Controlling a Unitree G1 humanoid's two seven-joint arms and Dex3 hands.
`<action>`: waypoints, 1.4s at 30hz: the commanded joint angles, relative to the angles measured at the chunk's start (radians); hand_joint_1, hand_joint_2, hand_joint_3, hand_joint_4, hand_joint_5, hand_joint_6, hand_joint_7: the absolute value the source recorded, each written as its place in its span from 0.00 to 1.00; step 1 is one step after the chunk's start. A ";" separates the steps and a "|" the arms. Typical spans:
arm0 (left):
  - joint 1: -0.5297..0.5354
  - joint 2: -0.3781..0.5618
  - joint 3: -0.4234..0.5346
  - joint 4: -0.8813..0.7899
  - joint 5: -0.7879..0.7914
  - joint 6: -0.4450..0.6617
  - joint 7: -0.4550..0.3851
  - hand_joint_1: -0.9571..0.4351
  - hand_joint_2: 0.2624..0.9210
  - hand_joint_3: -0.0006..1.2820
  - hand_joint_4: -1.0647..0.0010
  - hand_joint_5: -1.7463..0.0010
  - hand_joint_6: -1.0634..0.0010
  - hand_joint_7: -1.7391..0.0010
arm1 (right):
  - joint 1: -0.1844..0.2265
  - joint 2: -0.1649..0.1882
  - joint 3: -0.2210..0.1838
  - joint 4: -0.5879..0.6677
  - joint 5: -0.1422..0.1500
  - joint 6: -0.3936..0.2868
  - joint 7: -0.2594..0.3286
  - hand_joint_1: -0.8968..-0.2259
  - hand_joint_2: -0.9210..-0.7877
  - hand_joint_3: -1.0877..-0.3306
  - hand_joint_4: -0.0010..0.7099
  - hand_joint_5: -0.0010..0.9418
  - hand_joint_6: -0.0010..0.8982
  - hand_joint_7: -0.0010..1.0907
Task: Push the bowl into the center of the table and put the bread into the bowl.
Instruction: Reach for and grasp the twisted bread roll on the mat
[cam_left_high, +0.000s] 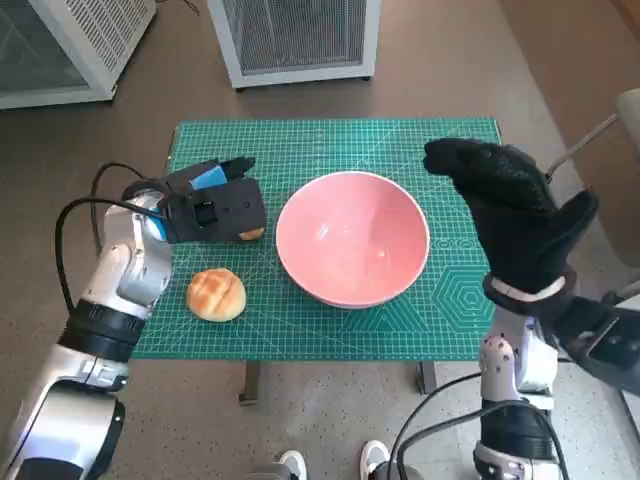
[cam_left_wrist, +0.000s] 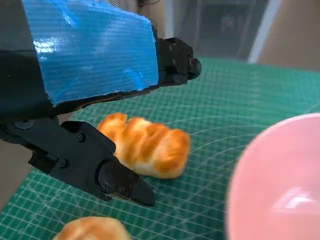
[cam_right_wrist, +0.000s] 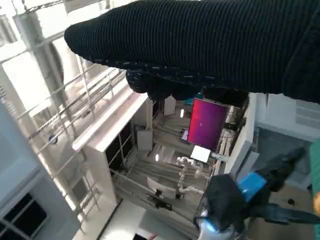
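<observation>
The pink bowl (cam_left_high: 352, 238) stands empty near the middle of the green cutting mat (cam_left_high: 330, 145); its rim (cam_left_wrist: 280, 175) also shows in the left wrist view. A long golden bread roll (cam_left_wrist: 145, 145) lies on the mat under my left hand (cam_left_high: 215, 205), whose fingers (cam_left_wrist: 105, 170) are still open above it; only its tip (cam_left_high: 251, 234) shows from above. A round bun (cam_left_high: 216, 294) lies nearer the mat's front left, seen too as a bun edge (cam_left_wrist: 92, 230). My right hand (cam_left_high: 515, 215) hovers raised beside the bowl's right side, holding nothing.
White cabinets (cam_left_high: 295, 40) stand on the floor beyond the table. A person's shoes (cam_left_high: 330, 462) show below the table's front edge. The right wrist view looks away at the room's shelving and catches my left hand (cam_right_wrist: 245, 197).
</observation>
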 joint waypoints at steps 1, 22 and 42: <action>-0.055 -0.021 -0.023 0.121 0.023 -0.042 0.030 0.53 0.72 0.00 0.99 1.00 0.83 0.97 | 0.032 -0.007 0.010 -0.013 -0.013 -0.008 -0.006 0.70 0.00 0.84 0.56 0.00 0.16 0.62; -0.143 -0.079 -0.049 0.425 0.037 -0.135 0.112 0.52 0.72 0.00 0.96 1.00 0.80 0.98 | 0.022 -0.022 0.010 -0.001 0.005 -0.043 0.004 0.72 0.00 0.88 0.55 0.00 0.17 0.62; -0.127 -0.081 -0.091 0.570 0.088 -0.337 0.423 0.72 0.98 0.09 0.40 0.36 0.42 0.54 | 0.019 -0.022 0.008 0.011 0.011 -0.061 0.007 0.72 0.00 0.88 0.56 0.00 0.17 0.59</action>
